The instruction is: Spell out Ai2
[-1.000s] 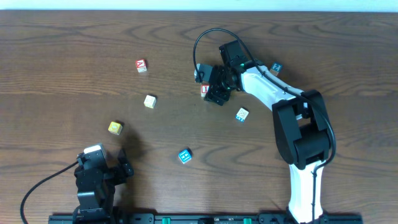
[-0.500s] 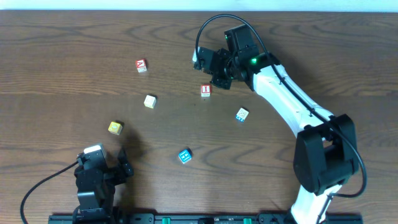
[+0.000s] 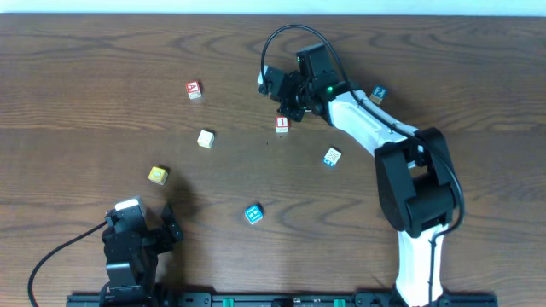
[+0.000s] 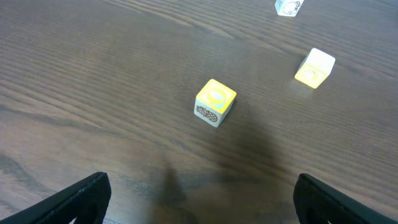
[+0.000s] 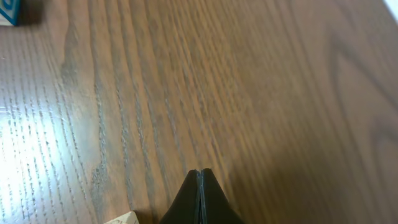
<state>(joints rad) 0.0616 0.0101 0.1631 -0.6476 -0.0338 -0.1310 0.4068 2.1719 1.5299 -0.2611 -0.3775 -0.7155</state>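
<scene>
A red-lettered A block (image 3: 194, 89) lies left of the middle of the table. A red I block (image 3: 282, 124) lies flat near the middle. My right gripper (image 3: 288, 106) hovers just behind the I block, shut and empty. In the right wrist view its fingertips (image 5: 200, 180) meet above bare wood, with a block corner (image 5: 122, 218) at the bottom edge. A small blue block (image 3: 379, 93) sits beside the right arm; its symbol is too small to read. My left gripper (image 3: 170, 227) rests open at the front left, and its fingers (image 4: 81, 198) frame a yellow block (image 4: 215, 102).
Other loose blocks: a cream one (image 3: 205, 138), a blue one (image 3: 253, 213) and a white-and-blue one (image 3: 332, 157). The right arm's cable (image 3: 271, 47) loops toward the table's back edge.
A second ago my right gripper stood open over the I block. It has since shut, pulled back from the block and swung slightly left. The I block stays put.
</scene>
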